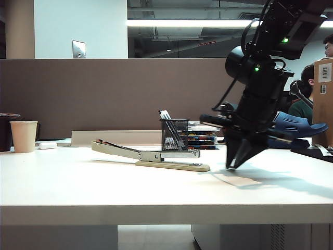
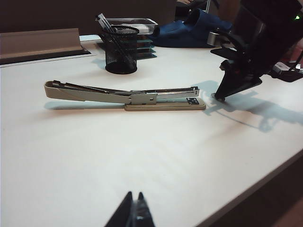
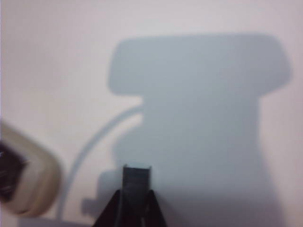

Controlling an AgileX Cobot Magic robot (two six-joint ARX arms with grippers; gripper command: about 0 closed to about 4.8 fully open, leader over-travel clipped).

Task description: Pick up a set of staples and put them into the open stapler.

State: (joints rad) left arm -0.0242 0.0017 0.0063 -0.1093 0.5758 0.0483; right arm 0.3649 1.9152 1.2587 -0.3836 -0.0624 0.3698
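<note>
Resting on the white surface [image 1: 104, 182], the long slim beige stapler [image 1: 156, 156] is shown lying open, its hinged arm raised at a shallow angle toward the left of the exterior view and its silver magazine rail [image 1: 179, 154] exposed above the flat base. A black mesh pen cup [image 1: 175, 134] holding pens is seen just behind the stapler, and a pale paper cup [image 1: 24, 136] stands well apart at the far left edge.

The right claw [image 1: 232, 165] is pointed downward, its tips at or just above the surface, just beside the stapler's front end. In the right wrist view the right claw [image 3: 136, 189] is seen clamped on a small grey rectangular block, the set of staples [image 3: 137, 177], which protrudes past the fingertips; the rounded beige end of the stapler [image 3: 33, 179] lies near it. Whether the staples touch the surface cannot be told.

The left claw [image 2: 134, 213] is seen drawn together at the near edge of the surface, well apart from the stapler [image 2: 128, 96], with nothing held.
</note>
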